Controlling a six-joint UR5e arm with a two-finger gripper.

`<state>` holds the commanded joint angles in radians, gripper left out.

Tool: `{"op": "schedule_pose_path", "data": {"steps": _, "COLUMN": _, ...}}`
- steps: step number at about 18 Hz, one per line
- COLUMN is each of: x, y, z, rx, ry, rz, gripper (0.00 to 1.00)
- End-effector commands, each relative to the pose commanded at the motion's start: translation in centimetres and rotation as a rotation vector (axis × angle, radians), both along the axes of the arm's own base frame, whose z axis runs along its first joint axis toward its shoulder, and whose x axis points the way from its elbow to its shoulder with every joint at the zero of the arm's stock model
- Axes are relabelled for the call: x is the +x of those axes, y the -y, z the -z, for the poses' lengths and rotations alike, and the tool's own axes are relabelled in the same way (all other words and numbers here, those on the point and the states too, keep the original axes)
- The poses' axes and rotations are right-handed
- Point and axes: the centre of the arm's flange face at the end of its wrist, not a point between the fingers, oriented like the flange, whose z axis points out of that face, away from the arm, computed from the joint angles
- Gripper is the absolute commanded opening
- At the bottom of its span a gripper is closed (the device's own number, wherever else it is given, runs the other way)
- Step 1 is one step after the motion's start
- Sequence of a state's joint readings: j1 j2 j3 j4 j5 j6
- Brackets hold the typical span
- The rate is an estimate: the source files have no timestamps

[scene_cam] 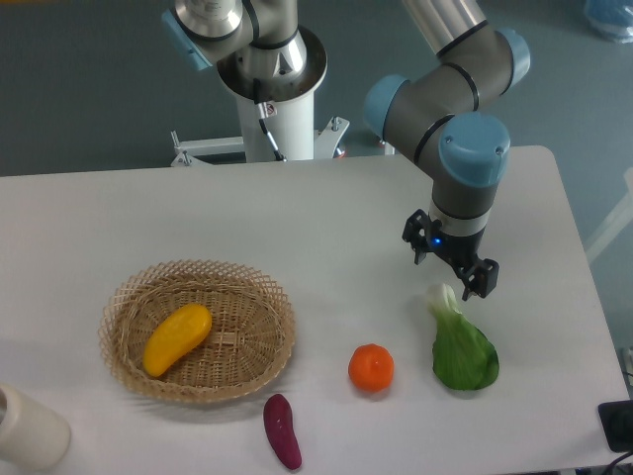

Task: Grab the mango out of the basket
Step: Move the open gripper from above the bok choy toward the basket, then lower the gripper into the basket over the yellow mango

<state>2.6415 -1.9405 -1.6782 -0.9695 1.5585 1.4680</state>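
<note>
nearest the camera, a small purple eggplant [282,431] lies on the white surface [336,218], just beside the front rim of the basket [124,297]. a cream cylinder [28,428] sits at the lower left corner, partly cut off by the edge. the mango [177,338], smooth, elongated and yellow-orange, lies tilted inside the shallow, round, light tan wicker basket with its open lattice rim. a round orange [371,367] sits to the right, apart from the basket, and a leafy green vegetable [462,349] with a pale stalk lies beyond it. the tool [452,264] hangs just above that stalk, well away from the mango, its dark fingers spread apart and gripping nothing. a dark object [618,426] is clipped at the right edge, too little showing to identify.
</note>
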Motion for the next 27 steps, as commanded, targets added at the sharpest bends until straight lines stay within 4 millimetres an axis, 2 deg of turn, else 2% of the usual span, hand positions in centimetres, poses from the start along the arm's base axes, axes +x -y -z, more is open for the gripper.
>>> {"op": "schedule_pose_path", "data": {"steps": 6, "x": 0.1, "y": 0.1, "z": 0.1, "rx": -0.002, "ry": 0.004, "rz": -0.002, "gripper": 1.0}}
{"op": "schedule_pose_path", "data": {"steps": 10, "x": 0.9, "y": -0.4, "z": 0.1, "rx": 0.004, "ry": 0.015, "rz": -0.003, "gripper": 1.0}}
{"op": "schedule_pose_path", "data": {"steps": 12, "x": 2.0, "y": -1.2, "z": -0.2, "rx": 0.006, "ry": 0.018, "rz": -0.006, "gripper": 1.0}}
{"op": "schedule_pose_path", "data": {"steps": 17, "x": 4.6, "y": -4.3, "z": -1.1, "rx": 0.075, "ry": 0.053, "rz": -0.114, "gripper": 1.0}}
{"op": "schedule_pose_path", "data": {"steps": 20, "x": 7.2, "y": -7.1, "z": -1.6, "rx": 0.138, "ry": 0.1, "rz": -0.207, "gripper": 1.0}}
{"op": "schedule_pose_path", "data": {"steps": 25, "x": 12.3, "y": -12.7, "z": -2.5, "rx": 0.189, "ry": 0.158, "rz": -0.319, "gripper": 1.0}}
{"op": "schedule_pose_path", "data": {"steps": 27, "x": 15.3, "y": -14.7, "z": -2.1, "rx": 0.183, "ry": 0.179, "rz": -0.343, "gripper": 1.0}}
